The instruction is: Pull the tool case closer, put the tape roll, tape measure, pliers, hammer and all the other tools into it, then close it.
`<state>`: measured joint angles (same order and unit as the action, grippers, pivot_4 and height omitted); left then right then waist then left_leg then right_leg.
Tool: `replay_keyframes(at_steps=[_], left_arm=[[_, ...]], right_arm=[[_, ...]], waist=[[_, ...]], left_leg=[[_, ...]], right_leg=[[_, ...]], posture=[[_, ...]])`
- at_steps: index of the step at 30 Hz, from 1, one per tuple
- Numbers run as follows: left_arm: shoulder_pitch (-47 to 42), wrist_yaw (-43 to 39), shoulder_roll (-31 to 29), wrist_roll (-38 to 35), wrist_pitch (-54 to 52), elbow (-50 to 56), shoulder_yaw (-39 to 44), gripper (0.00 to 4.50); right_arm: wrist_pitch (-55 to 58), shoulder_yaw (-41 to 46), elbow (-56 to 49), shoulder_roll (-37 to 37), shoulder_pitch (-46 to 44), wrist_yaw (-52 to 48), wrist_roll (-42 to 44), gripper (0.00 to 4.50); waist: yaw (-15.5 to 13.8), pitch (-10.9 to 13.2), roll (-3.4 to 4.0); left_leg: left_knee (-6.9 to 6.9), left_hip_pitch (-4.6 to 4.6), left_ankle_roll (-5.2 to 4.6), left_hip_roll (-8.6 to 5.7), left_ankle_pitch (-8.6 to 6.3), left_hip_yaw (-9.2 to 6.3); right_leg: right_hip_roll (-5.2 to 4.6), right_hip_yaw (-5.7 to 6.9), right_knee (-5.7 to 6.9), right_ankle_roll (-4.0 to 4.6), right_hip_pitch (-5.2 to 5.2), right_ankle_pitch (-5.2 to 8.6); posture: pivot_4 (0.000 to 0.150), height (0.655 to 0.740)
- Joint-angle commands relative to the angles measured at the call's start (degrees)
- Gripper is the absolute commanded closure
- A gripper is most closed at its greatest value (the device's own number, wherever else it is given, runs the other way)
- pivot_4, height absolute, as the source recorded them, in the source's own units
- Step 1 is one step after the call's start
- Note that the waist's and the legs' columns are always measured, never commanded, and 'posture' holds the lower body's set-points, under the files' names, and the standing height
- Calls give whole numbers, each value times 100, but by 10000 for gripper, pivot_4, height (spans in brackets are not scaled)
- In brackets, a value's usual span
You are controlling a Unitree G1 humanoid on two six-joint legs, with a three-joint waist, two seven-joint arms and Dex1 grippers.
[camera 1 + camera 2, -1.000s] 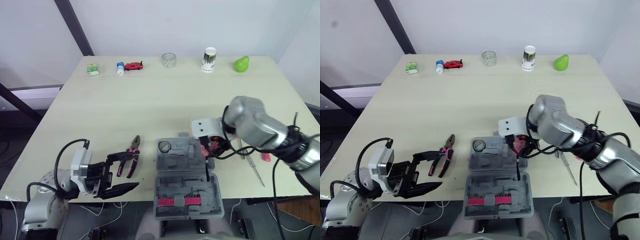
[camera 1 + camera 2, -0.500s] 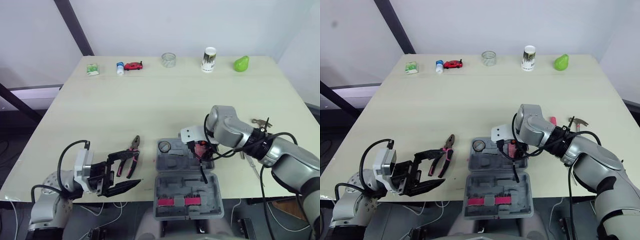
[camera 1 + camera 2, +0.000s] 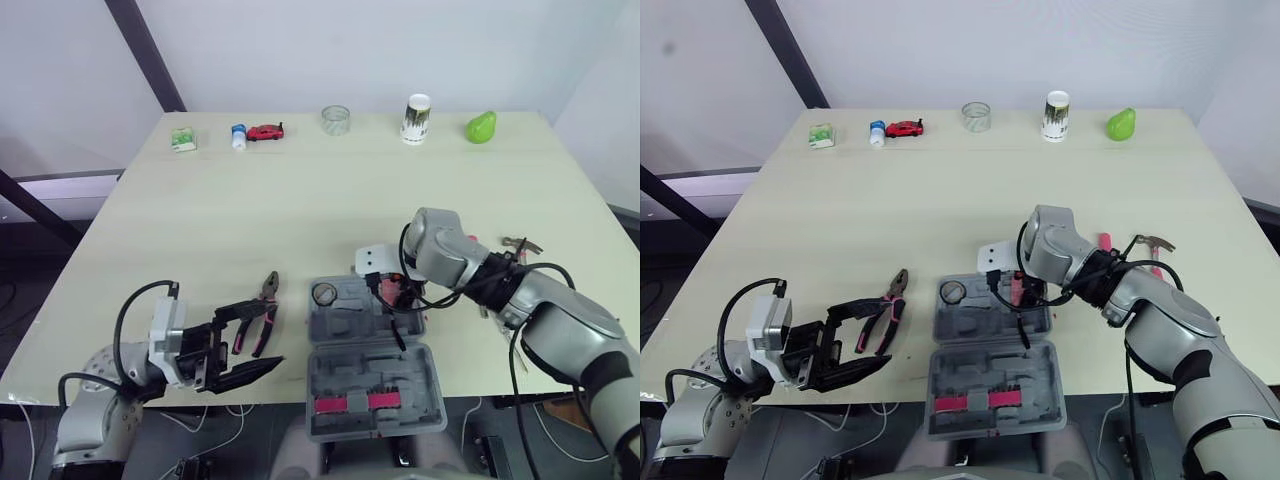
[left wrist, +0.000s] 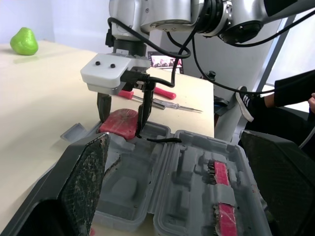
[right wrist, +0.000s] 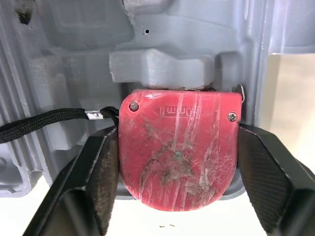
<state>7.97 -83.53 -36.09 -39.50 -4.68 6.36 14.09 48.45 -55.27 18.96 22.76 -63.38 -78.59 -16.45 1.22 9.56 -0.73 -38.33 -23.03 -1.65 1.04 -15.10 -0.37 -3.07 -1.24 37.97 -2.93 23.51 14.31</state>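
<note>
Grey plastic tool case (image 3: 350, 342) lies open at near edge of pale wooden counter (image 3: 300, 200), lid half toward robot. Right claw (image 4: 122, 116) down over case's far right corner, fingers pressed on both sides of red tape measure (image 5: 179, 162). Tape measure rests in corner pocket, black strap trailing across tray. Left claw (image 3: 258, 340) spread wide, empty, low at near left edge of counter. Pink-and-black-handled pliers (image 3: 266, 308) flat on counter just left of case. Steel-headed hammer (image 3: 1150, 243) on counter right of case.
</note>
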Motion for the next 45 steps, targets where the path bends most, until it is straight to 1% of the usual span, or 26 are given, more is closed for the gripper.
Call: replay_keyframes(at_steps=[1,4,8,10,12,13,16,18,21,24,35,45], left_arm=[[25,5,-55,-100,-14,248,41,0],[9,14,-57,-100,-39,261,31,0],[-25,25,-62,-110,-80,276,31,0],[-23,35,-68,-122,-104,303,46,0],[-17,49,-75,-136,-130,330,61,0],[-18,51,-81,-143,-140,333,69,0],[1,94,-85,-167,-175,375,82,0],[22,128,-79,-176,-191,406,79,0],[36,161,-86,-205,-239,443,81,0],[20,172,-109,-215,-273,455,70,0],[-153,89,-186,-208,-346,324,71,0],[-120,-4,-209,-185,-307,251,98,0]], right_arm=[[49,318,-295,112,-95,95,-73,522],[67,419,-618,309,-61,159,-110,522],[474,846,-1652,771,170,84,130,522],[742,1349,-2275,963,498,84,497,522],[789,2181,-2759,889,1017,287,1029,522],[764,2440,-2880,840,1181,391,1189,522],[-65,3486,-2989,554,2081,1064,1679,522],[-488,3908,-2967,394,2506,1361,1934,522],[-841,4024,-2917,441,3041,1572,2051,8137],[-1272,4066,-2775,375,3359,1872,2087,21612],[-2014,4129,-2530,435,3966,2400,2204,21612],[-2100,4186,-2532,315,4118,2740,2351,21612]], waist=[[0,0,0],[-3,0,0],[-27,0,1],[-28,0,0],[-30,-1,-2],[-31,-1,-2],[-25,-2,-4],[-31,-2,-3],[-29,-1,-3],[-24,-1,-3],[-35,-1,-3],[-30,-1,-3]], left_leg=[[0,0,0,0,0,0],[0,0,0,0,0,0],[1,-1,0,0,0,-1],[1,-3,0,0,0,-3],[2,-4,0,0,0,-8],[3,-4,0,0,-1,-6],[3,-2,0,2,-1,-5],[3,-2,0,2,0,-6],[2,-2,0,0,0,0],[2,-1,0,1,0,0],[2,0,0,2,0,3],[2,0,0,4,0,3]], right_leg=[[0,0,0,0,0,0],[-1,0,0,0,0,0],[-2,1,-3,0,0,0],[-3,3,-4,0,0,0],[-4,6,-6,0,-2,0],[-4,4,-6,0,-1,0],[-2,3,-4,0,-2,0],[-2,3,-4,0,-4,0],[-3,-2,-4,-2,-3,-1],[-1,-2,-3,-2,-3,0],[3,-5,-4,-2,-4,0],[6,-6,-3,-2,-4,0]], posture=[[1500,7400],[1500,7400],[1500,7400],[1500,7400],[1500,7400],[1500,7400],[1500,7400],[1500,7400],[1500,7400],[1500,7400],[1500,7400],[1500,7400]])
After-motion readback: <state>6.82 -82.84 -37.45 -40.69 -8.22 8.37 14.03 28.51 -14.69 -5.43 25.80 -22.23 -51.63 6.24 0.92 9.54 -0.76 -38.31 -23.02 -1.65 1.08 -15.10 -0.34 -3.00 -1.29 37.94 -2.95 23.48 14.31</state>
